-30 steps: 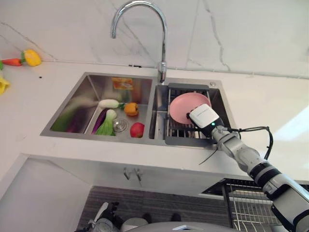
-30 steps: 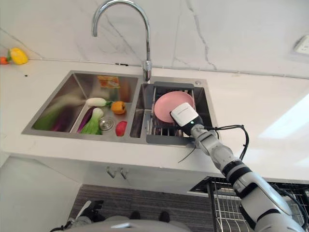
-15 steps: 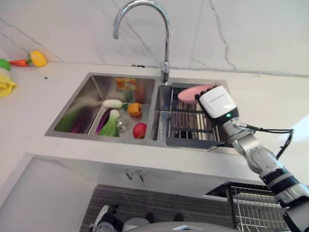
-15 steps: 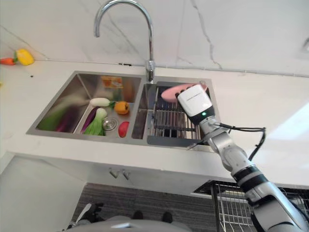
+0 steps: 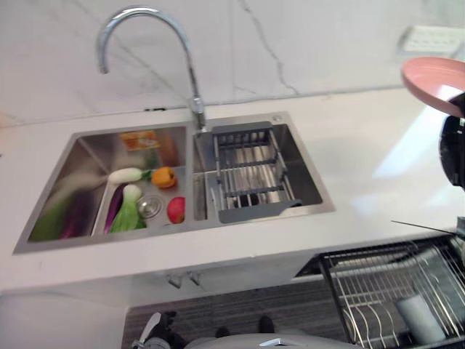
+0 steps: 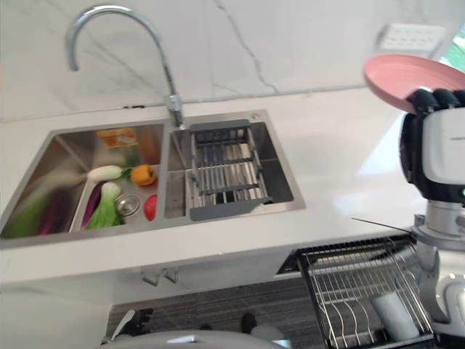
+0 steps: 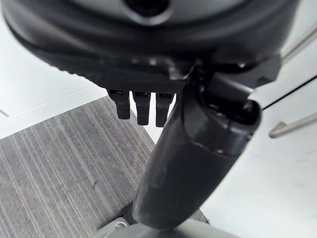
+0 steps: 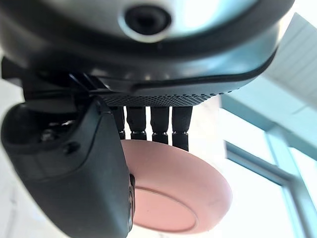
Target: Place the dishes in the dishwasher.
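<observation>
A pink plate [image 6: 408, 75] hangs in the air at the far right, above the white counter [image 6: 334, 156]. My right hand [image 6: 440, 145] is shut on it, with dark fingers [image 8: 153, 121] over the rim and the thumb [image 8: 74, 168] beneath. The plate [image 8: 181, 201] lies nearly flat past them, and its edge [image 5: 433, 77] shows in the left eye view too. Below the counter's front edge, the dishwasher's wire rack [image 6: 352, 287] stands pulled out, almost under the hand. My left hand [image 7: 188, 163] hangs relaxed and holds nothing, over grey floor.
A double sink [image 5: 43, 218] holds several vegetables in the left basin and a grey drain rack [image 5: 247, 171] in the right one. The chrome faucet [image 5: 145, 18] arches over them. A grey cup [image 5: 418, 316] stands in the dishwasher rack.
My right hand has lifted the pink plate out of the sink's right basin and carried it up and to the right, over the counter. The camera has swung right, bringing more of the dishwasher rack into view.
</observation>
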`<state>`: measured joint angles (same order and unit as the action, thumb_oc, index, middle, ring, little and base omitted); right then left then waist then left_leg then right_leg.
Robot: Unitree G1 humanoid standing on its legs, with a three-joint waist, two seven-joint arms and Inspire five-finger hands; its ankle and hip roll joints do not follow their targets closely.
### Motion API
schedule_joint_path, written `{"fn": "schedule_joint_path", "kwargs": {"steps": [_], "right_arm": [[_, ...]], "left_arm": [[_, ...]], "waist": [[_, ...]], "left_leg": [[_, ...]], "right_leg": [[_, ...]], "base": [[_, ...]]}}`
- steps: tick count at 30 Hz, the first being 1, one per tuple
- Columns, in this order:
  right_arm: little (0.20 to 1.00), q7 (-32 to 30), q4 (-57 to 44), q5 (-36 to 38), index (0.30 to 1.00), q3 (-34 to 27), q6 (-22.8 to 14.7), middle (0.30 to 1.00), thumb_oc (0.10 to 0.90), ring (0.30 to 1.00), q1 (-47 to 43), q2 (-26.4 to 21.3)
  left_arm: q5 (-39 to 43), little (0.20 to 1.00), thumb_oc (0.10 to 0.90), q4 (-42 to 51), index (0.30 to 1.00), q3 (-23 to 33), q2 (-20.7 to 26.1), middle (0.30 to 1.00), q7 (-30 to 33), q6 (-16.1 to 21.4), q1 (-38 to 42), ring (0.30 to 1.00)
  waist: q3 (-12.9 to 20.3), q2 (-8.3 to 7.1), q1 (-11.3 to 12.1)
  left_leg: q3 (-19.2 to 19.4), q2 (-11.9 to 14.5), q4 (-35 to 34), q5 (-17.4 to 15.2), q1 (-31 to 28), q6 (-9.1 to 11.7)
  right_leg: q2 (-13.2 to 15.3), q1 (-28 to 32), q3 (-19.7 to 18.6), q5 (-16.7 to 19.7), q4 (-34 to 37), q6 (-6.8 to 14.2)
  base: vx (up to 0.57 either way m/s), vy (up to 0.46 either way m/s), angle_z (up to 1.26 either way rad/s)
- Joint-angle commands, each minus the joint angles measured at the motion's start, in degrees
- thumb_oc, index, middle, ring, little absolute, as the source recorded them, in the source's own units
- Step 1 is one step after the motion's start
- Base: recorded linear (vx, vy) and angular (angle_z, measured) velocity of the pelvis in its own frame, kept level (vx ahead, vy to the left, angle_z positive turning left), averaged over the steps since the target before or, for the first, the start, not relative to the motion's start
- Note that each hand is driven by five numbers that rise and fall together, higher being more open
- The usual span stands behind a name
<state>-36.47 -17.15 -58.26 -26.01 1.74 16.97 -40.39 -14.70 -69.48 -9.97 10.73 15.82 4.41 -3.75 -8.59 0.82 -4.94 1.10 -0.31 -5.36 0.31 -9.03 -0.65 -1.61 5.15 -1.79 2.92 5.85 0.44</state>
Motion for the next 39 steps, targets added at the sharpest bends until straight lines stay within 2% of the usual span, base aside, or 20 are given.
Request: {"fn": "schedule_joint_path", "kwargs": {"steps": [1, 2, 3, 7, 8, 10, 11, 13, 16, 18, 20, 24, 29, 39], "right_arm": [[0.3, -3.7, -6.4, 1.8, 0.3, -4.2, 1.3, 0.3, 0.4, 0.3, -2.7, 0.7], [0.3, -3.1, -6.2, 2.0, 0.3, -4.6, 1.6, 0.3, 0.4, 0.3, -1.3, 1.9], [0.3, -3.4, -5.7, 2.4, 0.3, -6.4, 2.9, 0.3, 0.4, 0.3, 1.5, 4.8], [0.3, -4.1, -4.8, 3.0, 0.3, -5.9, 3.8, 0.3, 0.4, 0.3, 1.2, 6.0], [0.3, -4.3, -3.1, 4.4, 0.3, -3.6, 4.1, 0.3, 0.4, 0.3, -0.2, 6.7], [0.3, -4.4, -2.9, 4.5, 0.3, -3.4, 4.1, 0.3, 0.4, 0.3, -0.4, 6.7], [0.3, -3.8, -1.2, 5.9, 0.3, 0.0, 4.1, 0.3, 0.4, 0.3, -1.8, 7.4], [0.3, -3.8, -1.1, 5.9, 0.3, 0.2, 4.2, 0.3, 0.4, 0.3, -2.0, 7.4], [0.3, -3.6, 0.7, 7.3, 0.3, 3.1, 4.3, 0.3, 0.4, 0.3, -0.7, 10.1], [0.3, -3.4, 1.1, 7.3, 0.3, 4.1, 4.3, 0.3, 0.4, 0.3, -0.9, 10.1], [0.3, -2.9, 4.5, 7.2, 0.3, 8.0, 4.2, 0.3, 0.4, 0.3, -2.8, 8.5], [0.3, -1.6, 8.2, 7.8, 0.3, 13.1, 3.6, 0.3, 0.4, 0.3, -6.0, 6.7], [0.3, 0.4, 12.8, 9.9, 0.3, 18.6, 2.7, 0.3, 0.4, 0.3, -8.0, 6.2], [0.3, 4.2, 21.8, 10.2, 0.3, 25.7, 2.4, 0.3, 0.4, 0.3, -12.0, 3.8]], "left_arm": [[-1.4, 0.9, 0.8, -2.3, 0.9, 0.4, 0.0, 0.9, 0.7, 2.4, 3.5, 0.9], [-0.9, 0.9, 0.8, -2.1, 0.9, 1.1, 0.0, 0.9, 0.8, 2.5, 3.4, 0.9], [-0.2, 0.9, 0.8, -1.7, 0.9, 1.8, -0.2, 0.9, 0.8, 2.6, 3.1, 0.9], [-0.1, 0.9, 0.8, -1.0, 0.9, 1.3, -0.2, 0.9, 1.1, 2.8, 3.6, 0.9], [-0.2, 0.9, 0.8, 0.2, 0.9, 0.2, 0.3, 0.9, 1.9, 2.8, 4.5, 0.9], [-0.2, 0.9, 0.8, 0.2, 0.9, 0.3, 0.4, 0.9, 1.9, 2.8, 4.5, 0.9], [1.4, 0.9, 0.8, 0.8, 0.9, 0.5, 0.8, 0.9, 2.4, 2.6, 5.9, 0.9], [1.5, 0.9, 0.8, 0.8, 0.9, 0.6, 0.9, 0.9, 2.4, 2.6, 6.0, 0.9], [4.5, 0.9, 0.8, 2.2, 0.9, 1.0, 1.2, 0.9, 3.1, 2.6, 7.2, 0.9], [4.7, 0.9, 0.8, 2.3, 0.9, 0.7, 1.2, 0.9, 3.3, 2.6, 7.8, 0.9], [4.4, 0.9, 0.8, 2.8, 0.9, -0.3, 1.6, 0.9, 3.4, 2.5, 8.9, 0.9], [5.0, 0.9, 0.8, 3.1, 0.9, -0.3, 2.0, 0.9, 3.6, 2.3, 9.4, 0.9], [8.3, 0.9, 0.8, 2.1, 0.9, 0.9, 2.0, 0.9, 3.5, 2.0, 9.0, 0.9], [9.5, 0.9, 0.8, 3.0, 0.9, -0.1, 1.4, 0.9, 2.5, 2.5, 8.9, 0.9]], "waist": [[1.6, -2.71, 0.0], [1.0, -2.76, -0.5], [-0.3, -3.07, -2.4], [-1.3, -3.12, -2.9], [-3.5, -3.75, -4.0], [-3.5, -3.83, -3.8], [-5.8, -4.39, -4.0], [-5.9, -4.5, -3.9], [-8.7, -4.67, -3.3], [-9.5, -4.56, -3.3], [-11.5, -4.15, -2.9], [-13.2, -3.66, -1.7], [-13.8, -2.63, -0.3], [-12.6, -0.6, 0.5]], "left_leg": [[0.5, 3.3, 0.5, 0.4, 1.3, 3.7], [1.7, 3.3, 0.5, 0.3, 1.5, 3.7], [3.8, 3.4, 0.4, 0.2, 2.1, 3.4], [5.4, 3.5, 0.4, -0.8, 2.1, 3.1], [7.2, 3.5, 0.5, -0.8, 2.9, 2.8], [7.5, 3.5, 0.5, -0.8, 3.0, 2.8], [8.9, 3.5, 0.5, -0.8, 3.7, 2.4], [9.1, 3.5, 0.5, -0.8, 3.7, 2.4], [9.6, 3.5, 0.6, -0.5, 3.9, 2.4], [9.4, 3.4, 0.6, -0.4, 3.9, 2.3], [9.4, 3.2, 0.7, -0.4, 4.0, 2.4], [9.5, 3.0, 0.9, -0.3, 3.9, 2.4], [9.1, 3.0, 0.9, 0.0, 4.2, 2.8], [7.8, 3.2, 0.7, 0.4, 4.6, 3.5]], "right_leg": [[6.1, -0.1, -4.1, -0.6, -2.9, 8.1], [5.9, -1.3, -5.5, -0.2, -3.2, 8.2], [5.5, -3.4, -7.7, 0.7, -3.3, 8.6], [5.0, -4.7, -9.4, 0.8, -3.3, 8.9], [4.3, -7.3, -11.6, 2.0, -4.0, 9.5], [4.2, -7.5, -11.9, 2.1, -4.1, 9.6], [3.4, -9.9, -13.7, 2.9, -5.4, 9.9], [3.4, -10.0, -13.9, 2.9, -5.5, 9.9], [3.5, -10.7, -13.7, 2.7, -6.4, 9.9], [3.5, -10.7, -13.4, 2.6, -6.6, 9.9], [3.6, -11.2, -13.2, 2.8, -7.1, 10.1], [3.9, -11.0, -12.9, 3.2, -7.0, 10.2], [4.7, -10.4, -11.6, 3.1, -6.2, 10.0], [5.7, -9.0, -9.2, 2.6, -4.8, 9.7]], "base": [[-0.07, 0.034, -0.61], [-0.13, 0.079, -1.17], [-0.06, 0.075, -1.13], [-0.08, 0.054, -0.84], [-0.13, 0.038, -0.43], [-0.13, 0.039, -0.41], [-0.12, 0.041, -0.58], [-0.09, 0.03, -0.63], [-0.07, 0.028, -0.21], [-0.06, 0.033, 0.06], [-0.07, 0.037, 0.07], [-0.01, 0.006, -0.01], [0.01, 0.003, 0.06], [0.02, -0.014, 0.14]]}}
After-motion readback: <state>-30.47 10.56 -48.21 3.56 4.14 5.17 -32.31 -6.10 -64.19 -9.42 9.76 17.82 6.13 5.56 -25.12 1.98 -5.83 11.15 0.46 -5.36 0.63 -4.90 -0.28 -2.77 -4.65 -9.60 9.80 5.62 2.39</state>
